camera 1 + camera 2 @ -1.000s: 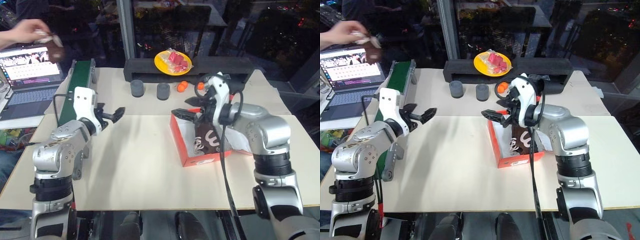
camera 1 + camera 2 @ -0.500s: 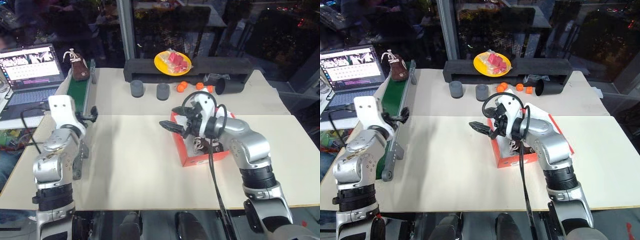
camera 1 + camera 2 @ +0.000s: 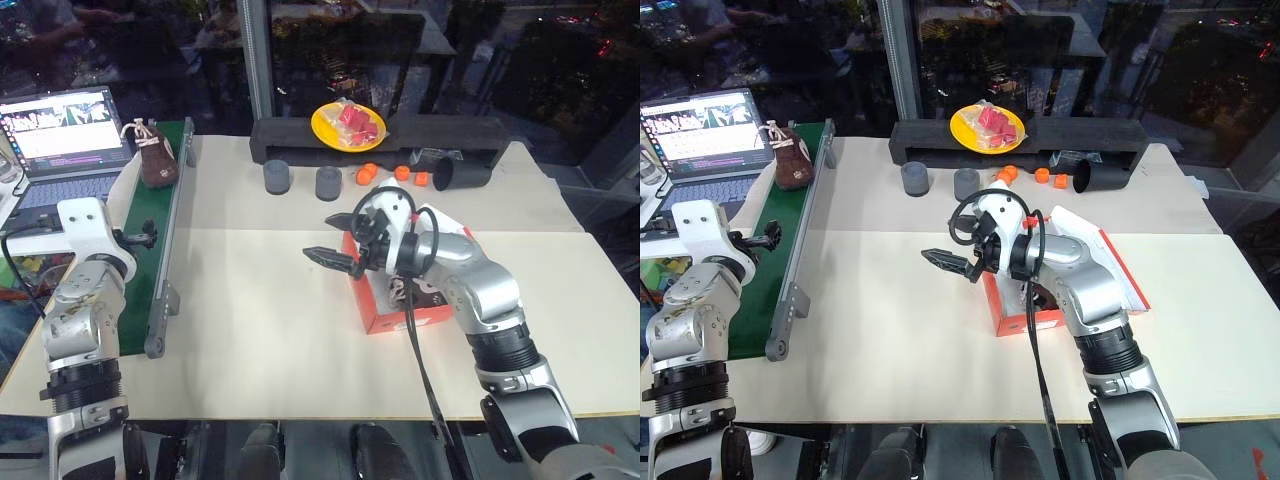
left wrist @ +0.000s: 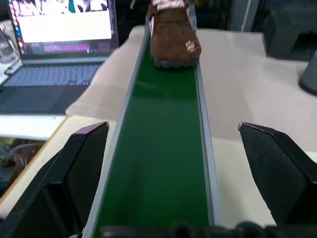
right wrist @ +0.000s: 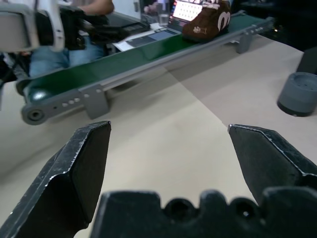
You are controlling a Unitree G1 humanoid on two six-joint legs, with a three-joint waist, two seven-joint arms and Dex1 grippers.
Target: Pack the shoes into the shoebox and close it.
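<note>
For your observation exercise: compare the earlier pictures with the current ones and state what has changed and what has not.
A person's hand set a brown shoe on the green conveyor and withdrew. The left gripper swung left to face it, open. The right gripper moved left off the shoebox, open and empty. The box, holding the other shoe, stayed.

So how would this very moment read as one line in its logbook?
left gripper: open, facing brown shoe on green conveyor | right gripper: open, empty, beside shoebox | second shoe: boxed

Right arm hides most of the shoebox [image 3: 385, 312] interior.
</note>
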